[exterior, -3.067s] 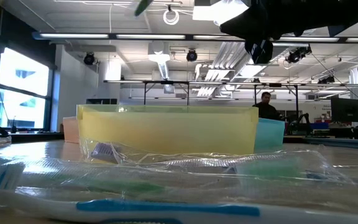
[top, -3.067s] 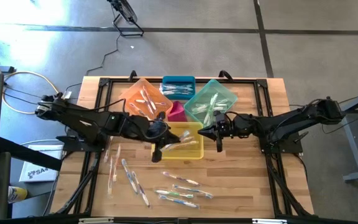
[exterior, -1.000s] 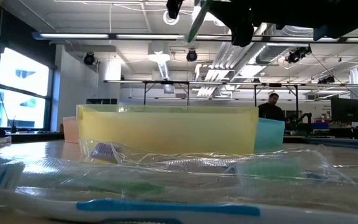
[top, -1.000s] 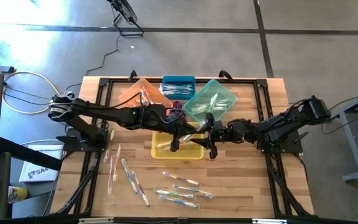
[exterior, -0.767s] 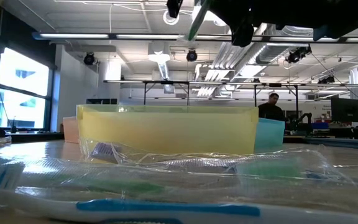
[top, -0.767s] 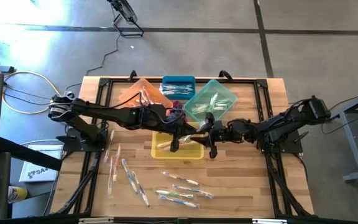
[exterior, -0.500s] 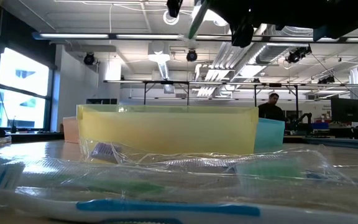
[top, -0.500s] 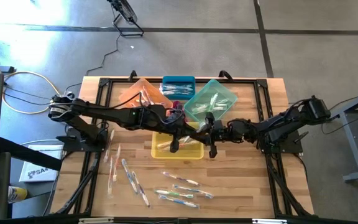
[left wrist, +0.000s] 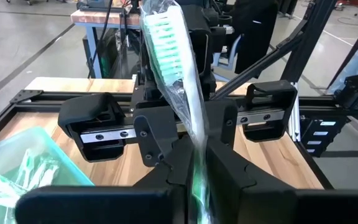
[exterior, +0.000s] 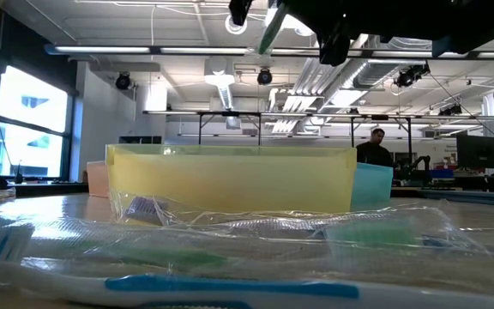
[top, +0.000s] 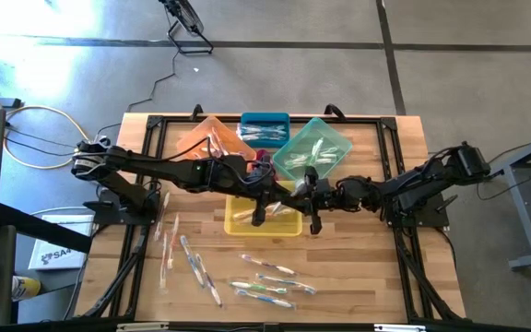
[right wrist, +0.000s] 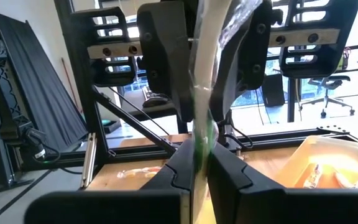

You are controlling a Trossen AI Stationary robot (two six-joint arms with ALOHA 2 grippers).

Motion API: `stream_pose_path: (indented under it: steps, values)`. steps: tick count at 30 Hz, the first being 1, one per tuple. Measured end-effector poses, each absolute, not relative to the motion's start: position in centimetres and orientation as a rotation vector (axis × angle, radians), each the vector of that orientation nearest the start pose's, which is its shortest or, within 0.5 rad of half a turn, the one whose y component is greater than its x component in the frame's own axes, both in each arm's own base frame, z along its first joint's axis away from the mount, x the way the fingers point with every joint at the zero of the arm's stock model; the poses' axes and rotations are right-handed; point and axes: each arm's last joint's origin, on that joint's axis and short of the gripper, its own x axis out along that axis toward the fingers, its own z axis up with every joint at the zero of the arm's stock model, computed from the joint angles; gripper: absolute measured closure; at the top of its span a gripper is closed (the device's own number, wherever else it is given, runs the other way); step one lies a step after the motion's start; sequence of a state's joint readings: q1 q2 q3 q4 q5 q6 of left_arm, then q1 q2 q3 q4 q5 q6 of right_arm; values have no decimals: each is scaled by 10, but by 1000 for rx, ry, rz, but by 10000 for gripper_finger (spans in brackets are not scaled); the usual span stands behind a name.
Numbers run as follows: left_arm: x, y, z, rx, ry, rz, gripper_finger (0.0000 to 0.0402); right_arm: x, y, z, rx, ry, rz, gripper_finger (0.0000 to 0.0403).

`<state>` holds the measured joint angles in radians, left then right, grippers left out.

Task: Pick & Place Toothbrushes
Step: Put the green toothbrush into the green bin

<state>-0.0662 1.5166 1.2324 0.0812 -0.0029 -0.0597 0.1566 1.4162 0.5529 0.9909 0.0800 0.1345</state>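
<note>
Both my hands meet above the yellow bin (top: 265,218); my left hand (top: 290,189) and right hand (top: 302,193) each pinch one wrapped green toothbrush (left wrist: 174,53) between them.

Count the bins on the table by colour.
orange bin: 1
blue bin: 1
teal bin: 1
yellow bin: 1
pink bin: 1
Total: 5

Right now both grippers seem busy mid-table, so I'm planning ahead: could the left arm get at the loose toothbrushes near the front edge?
Probably not yet. The left gripper and right gripper both pinch one green toothbrush above the yellow bin. Nothing blocks the loose toothbrushes.
</note>
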Motion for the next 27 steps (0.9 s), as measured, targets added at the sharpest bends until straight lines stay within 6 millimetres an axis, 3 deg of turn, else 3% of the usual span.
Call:
stream_pose_path:
  steps: [15,27]
  values:
    - [351,-22,333,-72,244,-35,251,277,42,229,149,-121,89,385]
    - [351,-22,333,-72,243,-35,238,277,41,229,149,-113,70,385]
